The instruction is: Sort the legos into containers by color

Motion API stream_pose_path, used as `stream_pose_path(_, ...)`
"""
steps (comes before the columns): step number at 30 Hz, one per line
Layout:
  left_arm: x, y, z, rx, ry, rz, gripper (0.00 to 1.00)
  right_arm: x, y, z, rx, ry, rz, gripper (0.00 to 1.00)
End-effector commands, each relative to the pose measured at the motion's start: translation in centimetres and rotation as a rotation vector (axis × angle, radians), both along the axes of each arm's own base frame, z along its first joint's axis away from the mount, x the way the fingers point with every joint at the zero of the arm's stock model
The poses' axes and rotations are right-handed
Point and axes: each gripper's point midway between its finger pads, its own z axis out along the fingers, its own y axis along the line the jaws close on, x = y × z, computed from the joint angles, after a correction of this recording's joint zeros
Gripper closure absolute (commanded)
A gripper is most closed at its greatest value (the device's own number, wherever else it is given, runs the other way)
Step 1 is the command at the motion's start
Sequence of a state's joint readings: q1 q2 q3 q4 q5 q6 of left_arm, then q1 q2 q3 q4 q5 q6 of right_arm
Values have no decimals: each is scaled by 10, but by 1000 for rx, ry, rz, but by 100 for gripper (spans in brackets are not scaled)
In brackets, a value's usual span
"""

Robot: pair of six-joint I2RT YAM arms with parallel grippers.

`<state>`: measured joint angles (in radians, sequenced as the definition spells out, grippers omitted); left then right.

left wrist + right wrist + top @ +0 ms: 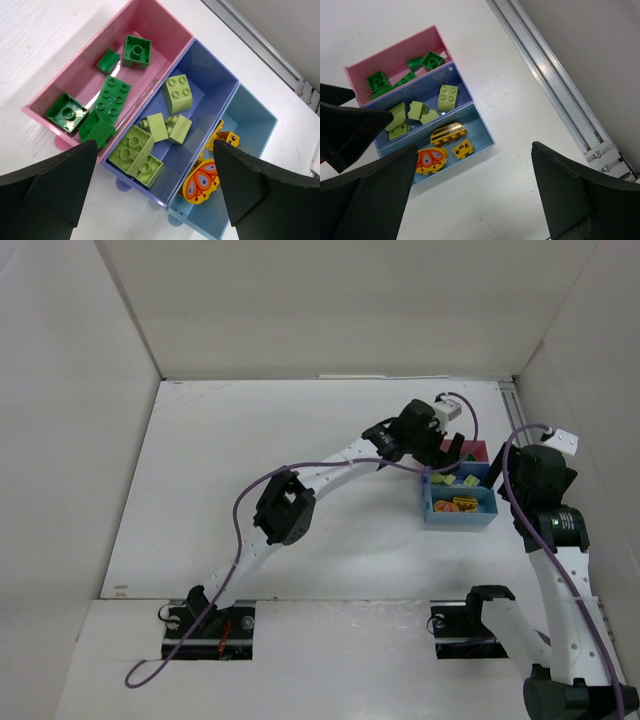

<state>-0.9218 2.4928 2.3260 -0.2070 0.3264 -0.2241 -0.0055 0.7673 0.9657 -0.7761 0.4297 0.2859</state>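
Note:
Three joined containers lie in a row at the table's right: pink (156, 44), dark blue (210, 75), light blue (250, 120). Several dark green legos (112, 95) rest in the pink one. Pale green legos (177, 92) fill the dark blue one. Orange and yellow legos (200, 182) sit in the light blue one. My left gripper (154, 142) hangs open above the dark blue container, holding nothing. My right gripper (474, 146) is open and empty over bare table, just right of the light blue container (482, 131).
A metal rail (555, 90) runs along the table's right side beside the containers. White walls enclose the table on three sides. From above, both arms crowd around the containers (488, 516) at the right.

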Motion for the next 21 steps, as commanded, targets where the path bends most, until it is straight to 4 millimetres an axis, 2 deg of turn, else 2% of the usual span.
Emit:
stream_pose_path(1,3,12,112,-128,-174,37,0,5,-1,17,-5,-66,1,0)
stream_pose_path(2,9,27,136,-143,-197,72,0,6,1,17,1,-66,10,0)
stream_pose_path(3,12,35,152,-157,-213,91,0,6,1,17,1,-66,10,0)
stream_pose_path(4,14,47,147,-135,-203,109,0,7,1,15,1,-57,10,0)
stream_pose_path(5,17,60,153,-136,-195,141,0,10,3,16,0,-51,25,0)
stream_pose_path(6,18,82,188,-177,-230,197,0,10,5,15,2,-48,44,0)
stream_pose_path(7,28,107,159,-119,-191,251,0,12,5,17,2,-49,44,0)
stream_pose_path(9,33,142,162,-134,-174,349,0,13,7,17,-2,-43,64,0)
stream_pose_path(10,35,180,192,-175,-207,432,0,16,9,17,-2,-43,82,0)
stream_pose_path(11,31,203,151,-115,-157,476,0,17,11,16,3,-43,91,0)
stream_pose_path(12,27,226,143,-108,-129,530,0,20,12,20,-3,-60,105,0)
stream_pose_path(13,18,257,167,-145,-157,595,0,22,17,20,12,-61,131,0)
stream_pose_path(14,17,291,131,-87,-113,679,0,24,19,22,17,-75,141,0)
stream_pose_path(15,11,312,124,-77,-100,734,0,27,21,22,21,-85,150,0)
stream_pose_path(16,-1,339,144,-127,-122,810,0,29,23,24,26,-97,160,0)
stream_pose_path(17,-4,363,140,-128,-114,878,0,31,26,22,36,-100,179,0)
stream_pose_path(18,-17,382,109,-76,-69,923,0,33,26,19,36,-103,179,0)
stream_pose_path(19,-24,394,107,-83,-62,955,0,38,29,25,40,-134,194,0)
stream_pose_path(20,-36,409,122,-144,-75,998,0,40,33,21,51,-133,213,0)
stream_pose_path(21,-44,417,111,-140,-61,1013,0,41,34,18,55,-133,221,0)
